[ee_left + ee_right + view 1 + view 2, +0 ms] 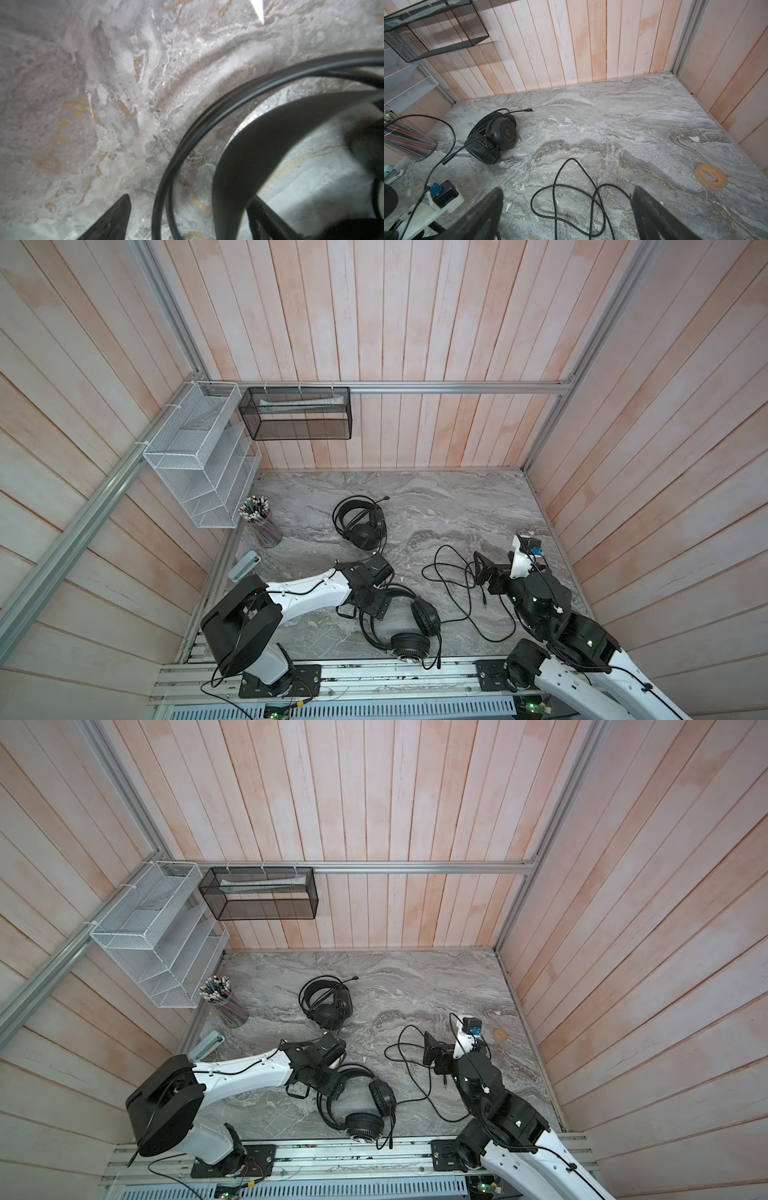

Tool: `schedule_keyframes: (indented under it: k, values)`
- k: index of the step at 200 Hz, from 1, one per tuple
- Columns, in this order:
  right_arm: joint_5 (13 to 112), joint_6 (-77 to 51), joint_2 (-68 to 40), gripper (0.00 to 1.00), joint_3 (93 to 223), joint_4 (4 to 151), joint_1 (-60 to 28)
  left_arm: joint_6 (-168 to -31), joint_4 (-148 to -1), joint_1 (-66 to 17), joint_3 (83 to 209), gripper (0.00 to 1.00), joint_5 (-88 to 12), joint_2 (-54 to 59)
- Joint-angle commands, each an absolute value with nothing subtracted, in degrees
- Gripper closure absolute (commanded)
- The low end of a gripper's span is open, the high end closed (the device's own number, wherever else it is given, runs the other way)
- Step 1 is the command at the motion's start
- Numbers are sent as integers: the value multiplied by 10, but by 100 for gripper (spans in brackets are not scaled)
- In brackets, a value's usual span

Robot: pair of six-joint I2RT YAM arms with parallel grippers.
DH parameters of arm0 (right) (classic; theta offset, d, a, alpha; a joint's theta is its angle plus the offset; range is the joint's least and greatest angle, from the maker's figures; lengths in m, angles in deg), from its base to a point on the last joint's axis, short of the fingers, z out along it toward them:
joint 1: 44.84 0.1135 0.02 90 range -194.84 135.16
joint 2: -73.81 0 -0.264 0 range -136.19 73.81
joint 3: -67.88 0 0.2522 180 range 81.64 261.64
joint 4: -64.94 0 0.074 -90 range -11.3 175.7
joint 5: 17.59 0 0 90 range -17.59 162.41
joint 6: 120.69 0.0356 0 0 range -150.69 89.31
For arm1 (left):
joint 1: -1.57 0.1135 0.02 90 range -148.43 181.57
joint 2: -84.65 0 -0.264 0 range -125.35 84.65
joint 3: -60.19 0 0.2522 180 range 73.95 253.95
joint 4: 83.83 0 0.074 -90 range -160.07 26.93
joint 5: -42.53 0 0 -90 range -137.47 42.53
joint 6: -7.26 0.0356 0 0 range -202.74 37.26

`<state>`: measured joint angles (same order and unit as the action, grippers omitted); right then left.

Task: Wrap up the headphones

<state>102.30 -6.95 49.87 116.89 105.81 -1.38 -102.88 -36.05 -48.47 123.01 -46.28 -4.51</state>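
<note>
Both top views show two black headphones on the marble table. The boom-mic pair (362,523) (329,1003) (492,139) lies at the back centre. The grille-backed pair (409,628) (365,1108) lies near the front edge. My left gripper (376,605) (191,218) points down over its headband, open, with the thin hoops (187,141) and the wide strap (239,155) between the fingers. The long cable (449,546) (554,199) sprawls loose to the right. My right gripper (482,572) (566,207) hangs open above those loops, holding nothing.
A pencil cup (262,522) and a pale blue case (244,566) stand at the left. On the walls hang a white mesh rack (199,464) and a black mesh basket (297,412). An orange ring (711,176) lies at the right.
</note>
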Motion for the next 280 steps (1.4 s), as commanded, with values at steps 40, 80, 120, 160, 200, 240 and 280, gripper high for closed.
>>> schedule_keyframes:
  k: [40,80,120,160,200,240,280]
  values:
    - [1013,-76,457,3,1169,1068,-7,-1020,-392,-452,1256,37,-414,-90]
    - [992,-82,440,3,1169,1063,-6,-1024,-376,-452,1264,47,-426,-119]
    - [985,-84,427,4,1170,1063,-6,-1026,-372,-450,1266,67,-438,-111]
    - [987,-79,424,5,1177,1065,-5,-1043,-368,-449,1258,92,-465,-52]
    - [979,-64,437,5,1220,1074,-5,-1076,-332,-449,1293,100,-474,21]
    - [976,-57,453,4,1257,1042,-6,-1106,-295,-449,1382,100,-496,112]
    - [987,-24,529,2,1188,927,-5,-1110,-301,-449,1446,100,-542,168]
